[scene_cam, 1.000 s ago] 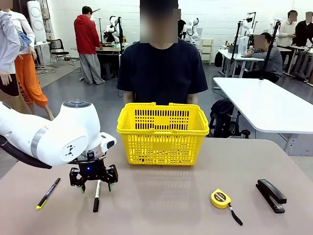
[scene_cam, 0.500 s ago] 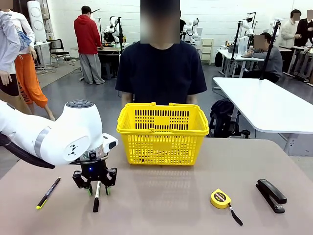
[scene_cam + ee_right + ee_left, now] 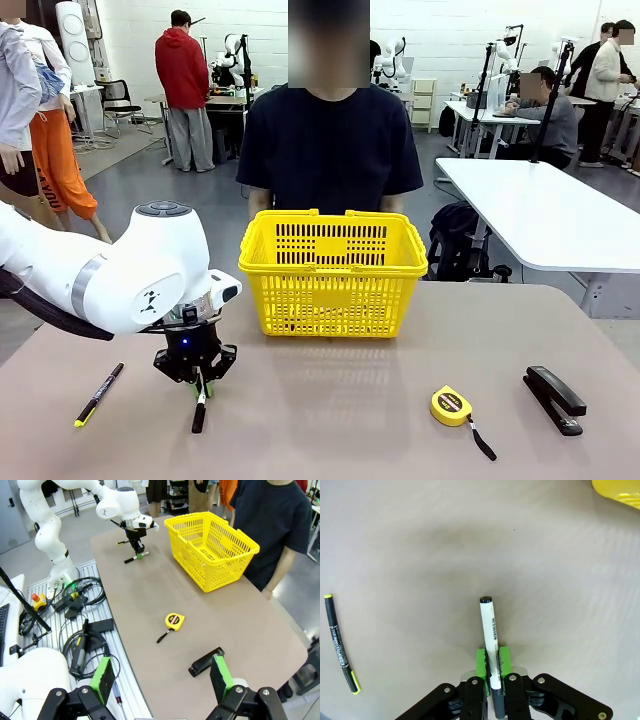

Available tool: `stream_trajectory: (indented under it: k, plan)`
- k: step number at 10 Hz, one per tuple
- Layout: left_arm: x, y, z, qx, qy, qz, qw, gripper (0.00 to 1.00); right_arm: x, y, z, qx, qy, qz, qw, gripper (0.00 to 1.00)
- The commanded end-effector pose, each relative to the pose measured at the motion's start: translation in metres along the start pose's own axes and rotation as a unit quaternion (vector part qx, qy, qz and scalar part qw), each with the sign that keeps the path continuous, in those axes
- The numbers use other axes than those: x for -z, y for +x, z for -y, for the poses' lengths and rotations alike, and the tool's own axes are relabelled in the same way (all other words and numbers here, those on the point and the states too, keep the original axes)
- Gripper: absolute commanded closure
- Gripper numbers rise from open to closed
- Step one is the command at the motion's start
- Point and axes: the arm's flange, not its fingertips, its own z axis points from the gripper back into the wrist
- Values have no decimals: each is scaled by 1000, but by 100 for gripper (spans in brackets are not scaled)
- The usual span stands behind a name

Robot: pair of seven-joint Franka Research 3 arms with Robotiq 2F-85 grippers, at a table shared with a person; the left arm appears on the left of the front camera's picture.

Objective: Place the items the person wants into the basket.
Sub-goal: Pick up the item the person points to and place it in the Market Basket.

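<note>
Left tool (image 3: pixel 492 661) clamps marker (image 3: pixel 487 611); wrist view shows barrel barcode (image 3: pixel 493 628).

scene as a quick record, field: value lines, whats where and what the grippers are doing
left gripper: shut on marker, low over table
right gripper: open, holding nothing, high above table
basket: far middle of table, in front of person
pen: lying left of marker
tape measure: lying right of middle
stapler: lying near right edge
</note>
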Motion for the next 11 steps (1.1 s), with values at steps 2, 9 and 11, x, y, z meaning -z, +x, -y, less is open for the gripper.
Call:
stream_trajectory:
  k: [2, 9, 11]
  plan:
    - [-3, 0, 2, 24, -1, -9, 1000, 100, 1, 2, 1, -6, 5, 16, 1000, 0]
    - [-256, -23, -32, 269, -46, 55, 960, 92, 1, 2, 1, -6, 5, 16, 1000, 0]
    - [-298, 4, -11, 376, -90, 83, 918, 92, 1, 2, 1, -6, 5, 16, 1000, 0]
